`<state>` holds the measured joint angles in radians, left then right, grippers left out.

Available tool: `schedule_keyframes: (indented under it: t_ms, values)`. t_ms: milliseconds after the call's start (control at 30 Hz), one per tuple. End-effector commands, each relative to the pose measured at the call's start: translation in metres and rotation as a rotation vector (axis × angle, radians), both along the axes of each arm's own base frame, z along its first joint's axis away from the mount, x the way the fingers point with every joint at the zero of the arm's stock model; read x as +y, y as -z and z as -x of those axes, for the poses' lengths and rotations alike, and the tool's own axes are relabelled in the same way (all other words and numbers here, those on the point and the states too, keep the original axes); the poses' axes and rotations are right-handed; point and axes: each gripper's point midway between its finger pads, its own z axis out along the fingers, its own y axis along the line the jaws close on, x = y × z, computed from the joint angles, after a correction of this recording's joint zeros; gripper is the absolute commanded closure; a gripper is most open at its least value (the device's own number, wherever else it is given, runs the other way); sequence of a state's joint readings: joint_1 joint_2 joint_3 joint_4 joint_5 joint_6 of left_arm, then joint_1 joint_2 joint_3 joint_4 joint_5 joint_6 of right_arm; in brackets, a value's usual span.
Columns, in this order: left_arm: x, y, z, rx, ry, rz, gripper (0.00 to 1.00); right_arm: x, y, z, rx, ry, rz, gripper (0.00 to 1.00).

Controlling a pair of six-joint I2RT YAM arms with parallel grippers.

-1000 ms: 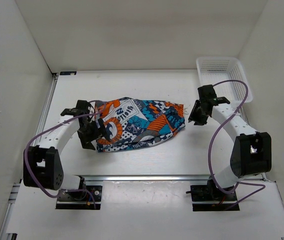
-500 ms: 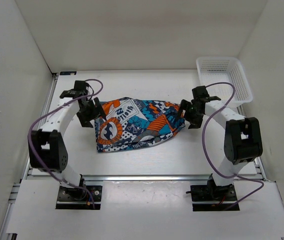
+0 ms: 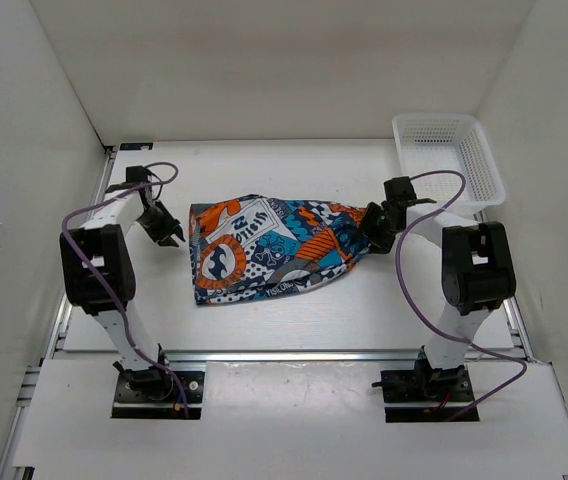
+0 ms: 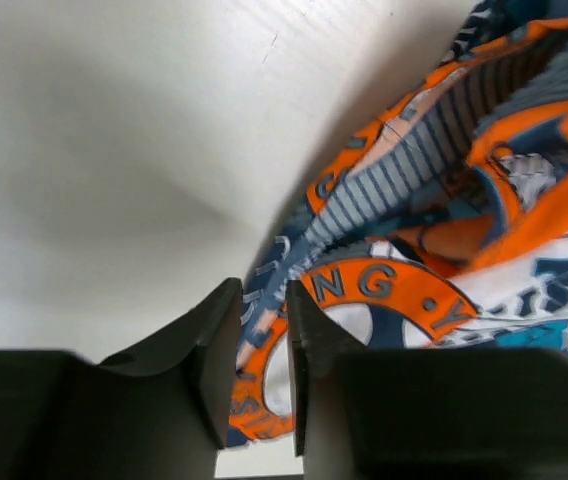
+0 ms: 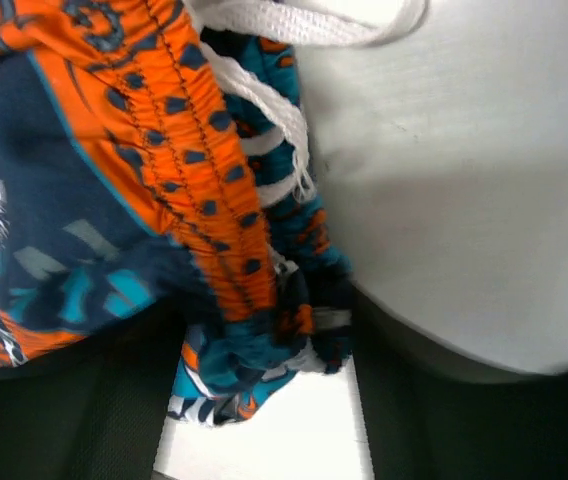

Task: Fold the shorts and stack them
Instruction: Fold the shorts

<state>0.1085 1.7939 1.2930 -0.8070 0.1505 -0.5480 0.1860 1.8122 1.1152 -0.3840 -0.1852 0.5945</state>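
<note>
Roughly at the middle of the table [image 3: 264,320] the shorts [image 3: 274,250] are laid as a flattened, lopsided bundle, long axis left to right, the left end broad and the right end gathered to a narrower tip. Bare white surface is left on every side of them, widest to the left and right; a white mesh basket [image 3: 439,135] is set in the far right corner, well apart from the cloth, and plain white walls close the space on three sides. The fabric is soft and creased, printed in orange, teal, navy and white with lettering. At the right end a ruched orange elastic waistband [image 5: 204,170] is seen, with a flat white drawstring [image 5: 264,110] trailing over it. The left pincer [image 3: 172,238] is lowered just beside the left edge, its jaws drawn to a narrow slit in which printed cloth is seen; whether cloth is pinched cannot be told. The right pincer [image 3: 374,226] is set at the gathered right end, jaws wide with the bunched waistband between them; a firm hold cannot be confirmed. Both arms are folded steeply at the elbow, forearms angled inward toward the shorts, with purple cables [image 3: 419,280] looped alongside.
</note>
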Motion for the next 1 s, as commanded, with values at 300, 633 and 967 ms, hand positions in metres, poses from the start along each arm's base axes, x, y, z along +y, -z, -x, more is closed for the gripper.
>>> schedule_keyframes:
  t_ms: [300, 633, 967]
  values:
    - [-0.054, 0.032, -0.008, 0.037, 0.116, 0.117, 0.9, -0.024, -0.004, -0.007, -0.068, 0.065, 0.117, 1.0]
    - [-0.091, 0.049, 0.03, 0.105, 0.178, 0.077, 0.9, -0.057, -0.1, -0.011, -0.26, -0.007, 0.372, 1.0]
    - [-0.103, 0.051, 0.023, 0.093, 0.223, 0.072, 0.9, 0.057, -0.165, -0.002, -0.398, -0.213, 0.385, 1.0]
